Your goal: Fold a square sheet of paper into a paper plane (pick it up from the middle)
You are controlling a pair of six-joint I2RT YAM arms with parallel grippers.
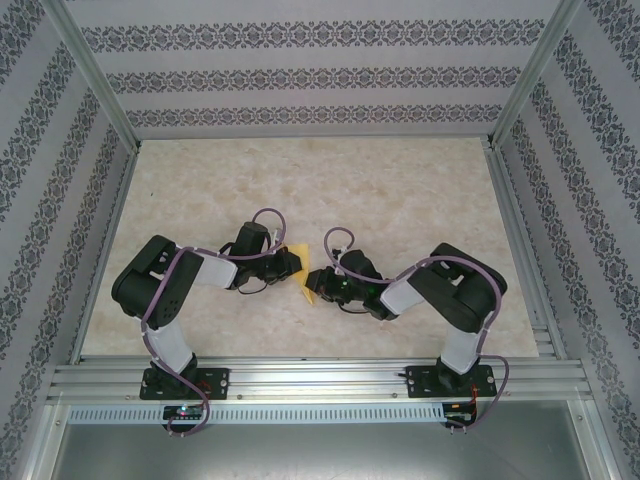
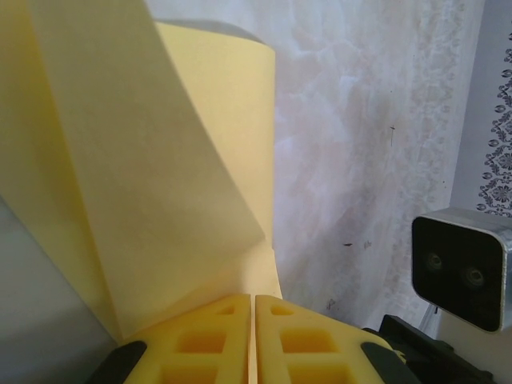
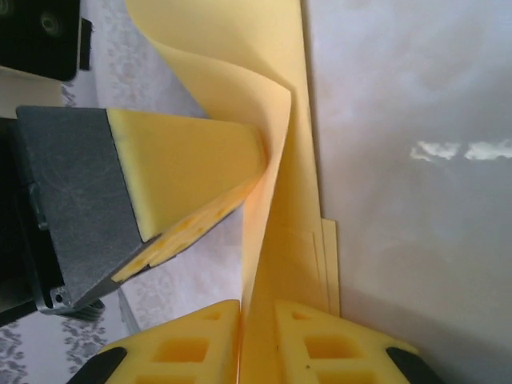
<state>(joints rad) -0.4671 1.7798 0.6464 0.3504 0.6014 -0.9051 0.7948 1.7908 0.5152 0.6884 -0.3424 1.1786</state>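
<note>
One yellow square sheet of paper (image 2: 160,160), partly folded, between two grippers. Two black arms (image 1: 165,285), elbows bent, reaching inward toward the sheet. Left of the sheet, left gripper (image 2: 254,308) slightly open around its edge. Right of the sheet, right gripper (image 3: 258,314), fingers a sliver apart with paper between; gripping or not, impossible to tell. Under the sheet, pale marbled tabletop (image 1: 400,180); beyond, patterned wallpaper walls (image 1: 300,80).

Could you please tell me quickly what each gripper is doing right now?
Left gripper: slightly open around the square sheet of paper.
Right gripper: slightly open, sheet between jaws.
</note>
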